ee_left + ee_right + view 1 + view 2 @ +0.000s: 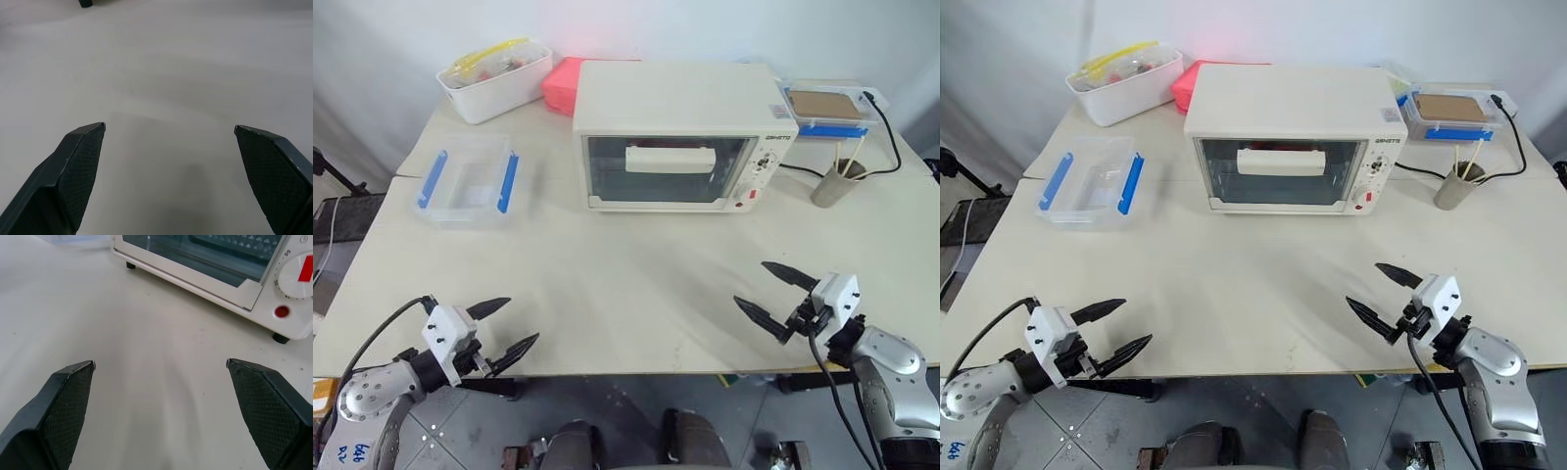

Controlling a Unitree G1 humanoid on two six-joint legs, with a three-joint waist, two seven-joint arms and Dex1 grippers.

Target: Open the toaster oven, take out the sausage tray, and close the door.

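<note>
The cream-white toaster oven (675, 108) stands at the back middle of the table, its glass door (666, 168) closed with the wide bar handle (671, 159) across it. The sausage tray is hidden inside. My left gripper (507, 326) hovers open at the table's front left edge, nothing between its fingers. Well in front of the oven, at the front right, my right gripper (767, 289) also stands open and empty. The right wrist view catches the oven's lower front corner (254, 284) with its red lamp and knob.
A clear container with blue clips (468, 182) lies left of the oven. A white bin (494, 80) and a pink box (563, 84) sit behind. A blue-lidded box (824, 110), a cup with sticks (837, 182) and a black cable (891, 137) are at the right.
</note>
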